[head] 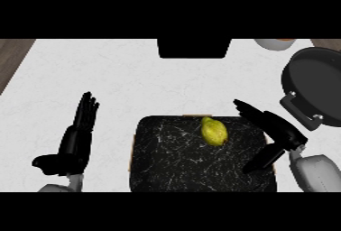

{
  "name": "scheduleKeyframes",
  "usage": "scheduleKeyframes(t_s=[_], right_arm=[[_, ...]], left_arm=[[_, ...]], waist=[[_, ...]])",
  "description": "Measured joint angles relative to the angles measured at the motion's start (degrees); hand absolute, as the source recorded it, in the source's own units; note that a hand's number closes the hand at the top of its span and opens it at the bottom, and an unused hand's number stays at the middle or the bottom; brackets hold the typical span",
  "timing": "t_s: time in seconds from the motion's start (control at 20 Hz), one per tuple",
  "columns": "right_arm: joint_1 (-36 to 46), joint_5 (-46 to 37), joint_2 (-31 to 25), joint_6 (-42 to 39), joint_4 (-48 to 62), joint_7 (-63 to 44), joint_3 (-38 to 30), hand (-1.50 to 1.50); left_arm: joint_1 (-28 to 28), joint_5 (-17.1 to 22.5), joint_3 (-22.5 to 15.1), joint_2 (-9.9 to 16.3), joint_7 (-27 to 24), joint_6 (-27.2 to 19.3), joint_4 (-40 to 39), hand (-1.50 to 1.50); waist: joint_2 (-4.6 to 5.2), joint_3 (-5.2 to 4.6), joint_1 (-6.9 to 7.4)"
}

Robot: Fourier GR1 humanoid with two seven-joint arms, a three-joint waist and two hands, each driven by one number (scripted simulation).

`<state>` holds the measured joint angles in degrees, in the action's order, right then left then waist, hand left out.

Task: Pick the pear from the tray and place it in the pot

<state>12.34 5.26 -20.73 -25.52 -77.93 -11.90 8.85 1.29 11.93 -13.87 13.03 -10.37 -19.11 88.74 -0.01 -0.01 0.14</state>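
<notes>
Yellow-green pear (213,131) is lying near the upper edge of the black marbled tray (173,167), frame centre. Right hand (276,128) is hovering beside it, fingers spread (left hand (76,135) resting open). Probably light, stiff, smooth-skinned; wrapping the wide belly looks best.

Bright even light on pale counter (146,81), faint soft shadows, no glare

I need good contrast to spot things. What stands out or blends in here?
Head view: the yellow pear stands out sharply on the dark marbled tray; the black right hand partly blends into the tray's edge; the pot reads clearly against the pale counter.
</notes>
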Motion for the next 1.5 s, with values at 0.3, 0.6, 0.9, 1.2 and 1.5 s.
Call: scheduleKeyframes(t_s=[0.3, 0.6, 0.9, 1.2, 1.5], right_arm=[[-0.2, -5.0, 4.4, 0.7, 1.8, 1.6, -0.1, -1.5], [0.4, -10.1, 8.6, 2.1, 4.0, 2.8, 0.2, -1.5], [3.0, -13.2, 11.1, 2.4, 8.4, 5.1, -0.9, 1.5], [3.4, -19.0, 12.9, 9.3, 9.6, 10.0, -1.6, 1.5], [3.8, -21.5, 13.5, 11.7, 11.0, 14.3, -3.5, 1.5]], left_arm=[[-0.2, -1.8, 2.5, -1.5, 0.0, 2.2, -0.6, 0.0], [0.2, -3.4, 4.8, -2.7, 1.9, 4.3, 0.2, 0.0], [-1.7, -5.5, 5.1, -4.2, 2.0, 5.4, 2.0, 0.0], [-1.5, -6.7, 5.9, -5.4, 2.4, 5.7, 1.7, 0.0], [-0.6, -8.2, 6.7, -6.8, 4.0, 6.7, 2.0, 0.0]], waist=[[0.0, 0.01, -0.02], [-0.11, -0.08, -0.05], [-0.29, -0.21, -0.04], [-0.19, -0.17, -0.09], [-0.14, -0.05, 0.03]])
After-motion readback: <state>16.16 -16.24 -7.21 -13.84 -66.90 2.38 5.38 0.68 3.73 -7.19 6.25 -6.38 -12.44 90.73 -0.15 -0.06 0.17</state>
